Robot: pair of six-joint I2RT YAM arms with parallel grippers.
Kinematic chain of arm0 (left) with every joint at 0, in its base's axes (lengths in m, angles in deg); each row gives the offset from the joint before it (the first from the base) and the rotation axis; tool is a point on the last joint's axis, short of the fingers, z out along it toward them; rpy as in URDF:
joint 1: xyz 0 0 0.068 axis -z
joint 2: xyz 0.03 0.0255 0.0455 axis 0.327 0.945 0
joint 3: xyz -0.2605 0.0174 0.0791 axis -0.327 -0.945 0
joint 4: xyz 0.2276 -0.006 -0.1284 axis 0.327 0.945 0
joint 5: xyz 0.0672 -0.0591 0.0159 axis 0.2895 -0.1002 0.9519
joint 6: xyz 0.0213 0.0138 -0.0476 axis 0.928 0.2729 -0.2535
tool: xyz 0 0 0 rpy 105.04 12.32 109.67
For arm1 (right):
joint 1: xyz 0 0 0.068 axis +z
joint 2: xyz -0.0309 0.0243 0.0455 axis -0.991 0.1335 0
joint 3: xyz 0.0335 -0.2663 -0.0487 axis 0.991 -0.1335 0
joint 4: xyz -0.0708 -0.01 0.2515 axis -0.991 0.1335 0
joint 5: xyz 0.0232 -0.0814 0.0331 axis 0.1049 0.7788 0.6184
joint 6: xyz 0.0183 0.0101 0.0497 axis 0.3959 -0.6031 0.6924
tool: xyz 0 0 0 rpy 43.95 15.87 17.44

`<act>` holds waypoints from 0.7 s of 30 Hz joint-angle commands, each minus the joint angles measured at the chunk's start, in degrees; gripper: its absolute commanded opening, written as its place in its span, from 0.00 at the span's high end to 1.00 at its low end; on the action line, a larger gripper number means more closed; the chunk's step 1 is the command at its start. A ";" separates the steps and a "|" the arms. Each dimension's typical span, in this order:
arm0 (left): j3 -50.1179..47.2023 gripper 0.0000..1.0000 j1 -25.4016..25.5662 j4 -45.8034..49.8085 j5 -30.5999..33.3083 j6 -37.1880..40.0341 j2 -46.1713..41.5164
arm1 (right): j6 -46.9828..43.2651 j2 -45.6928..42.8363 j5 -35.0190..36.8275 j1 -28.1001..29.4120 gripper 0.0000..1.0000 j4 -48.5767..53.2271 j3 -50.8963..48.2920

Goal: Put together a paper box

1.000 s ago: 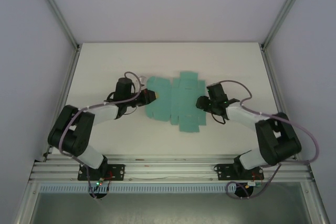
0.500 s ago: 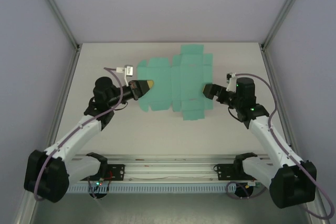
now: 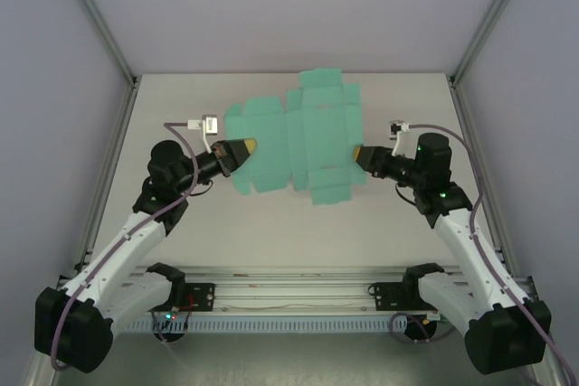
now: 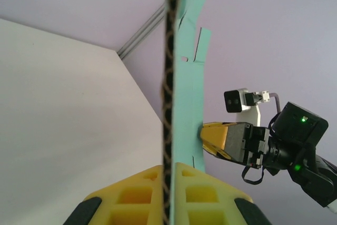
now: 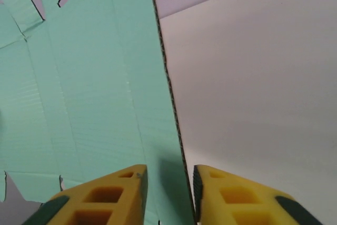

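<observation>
Top external view: left gripper [image 3: 242,146] fully closed, pinching the left-hand flap of the paper box [image 3: 298,137], a flat, unfolded teal-green die-cut card sheet with flaps and tabs. Stretched from those fingertips across to the right gripper [image 3: 360,153], held up above the white table [image 3: 271,232].

Left wrist view: card seen edge-on [image 4: 187,93], clamped between the yellow fingers [image 4: 131,193] and running straight ahead of them. Right gripper [image 4: 202,138] just beyond, meeting the sheet's far side.

Right wrist view: right gripper [image 5: 167,169] with jaws slightly apart, a gap wider than the card, straddling the sheet's corrugated edge. Edge closer to the right-hand finger [image 5: 231,193]. Rest of the sheet [image 5: 89,88] spreading ahead and to the left of the fingertips.
</observation>
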 commanded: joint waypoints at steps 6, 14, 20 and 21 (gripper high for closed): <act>-0.95 1.00 -0.02 -0.40 0.80 -1.23 -1.29 | -2.98 1.03 -7.00 0.06 0.80 -3.72 1.12; -2.04 1.00 -0.01 -0.38 3.06 -1.61 -0.88 | -5.20 0.95 -10.14 0.06 1.00 -7.01 0.04; 0.53 0.22 -0.02 16.64 13.78 4.11 -1.25 | -9.55 2.35 -2.51 0.13 1.00 -2.55 0.63; 0.45 0.01 -0.03 19.21 16.41 4.19 -1.44 | -10.45 3.12 -1.17 0.15 1.00 -1.86 0.72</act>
